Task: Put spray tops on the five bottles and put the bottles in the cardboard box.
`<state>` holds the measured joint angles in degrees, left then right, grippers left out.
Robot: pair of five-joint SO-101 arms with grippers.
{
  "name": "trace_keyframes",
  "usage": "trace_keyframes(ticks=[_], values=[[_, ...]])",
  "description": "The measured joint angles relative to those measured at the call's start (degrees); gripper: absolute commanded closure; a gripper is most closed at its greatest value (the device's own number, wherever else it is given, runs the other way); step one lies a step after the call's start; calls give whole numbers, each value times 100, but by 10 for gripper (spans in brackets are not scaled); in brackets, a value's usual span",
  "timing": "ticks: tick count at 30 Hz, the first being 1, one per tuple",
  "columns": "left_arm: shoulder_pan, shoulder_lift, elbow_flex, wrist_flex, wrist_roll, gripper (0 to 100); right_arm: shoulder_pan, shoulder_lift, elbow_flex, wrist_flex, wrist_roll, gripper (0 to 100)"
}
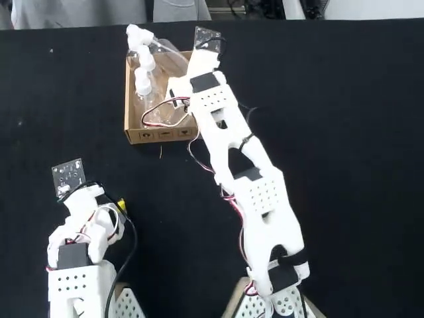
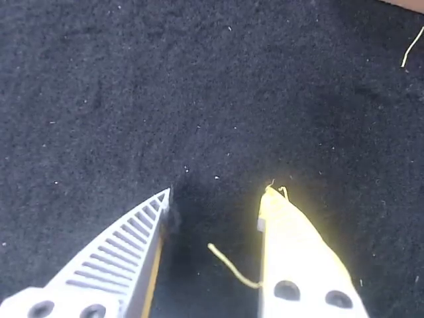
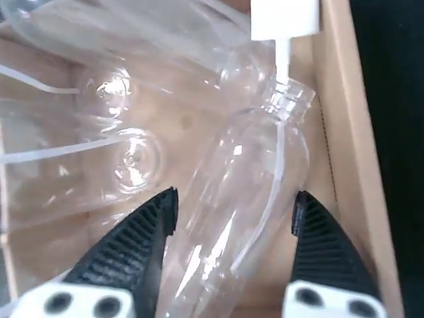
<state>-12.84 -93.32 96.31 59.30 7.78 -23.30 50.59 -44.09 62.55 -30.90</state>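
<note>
The cardboard box (image 1: 159,136) stands at the back left of the black table and holds several clear bottles (image 1: 149,89) with white spray tops (image 1: 144,61). My right arm (image 1: 218,112) stretches over the box's right side. My right gripper (image 3: 235,202) is inside the box (image 3: 339,99), with its black fingers (image 3: 142,232) open on both sides of a clear bottle (image 3: 245,192) lying beside the others. That bottle's white spray top (image 3: 285,16) sits raised above the neck, its tube running down inside. My left gripper (image 2: 217,195) is open over bare cloth, near the table's front left (image 1: 109,211).
Other clear bottles (image 3: 126,159) lie side by side beside the one between my right fingers. A spray top (image 1: 136,33) pokes past the box's far edge. A thin yellow thread (image 2: 232,268) hangs between my left fingers. Black cloth covers the table around the box.
</note>
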Motion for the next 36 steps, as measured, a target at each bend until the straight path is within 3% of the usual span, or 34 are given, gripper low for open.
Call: trace_keyframes(ticks=[20, 26, 36], values=[[0, 0, 0, 0, 0, 801, 0, 536, -659, 220, 0, 852], [0, 0, 0, 0, 0, 801, 18, 536, -1055, 598, 0, 982], [0, 0, 0, 0, 0, 801, 378, 536, -1327, 888, 0, 971]])
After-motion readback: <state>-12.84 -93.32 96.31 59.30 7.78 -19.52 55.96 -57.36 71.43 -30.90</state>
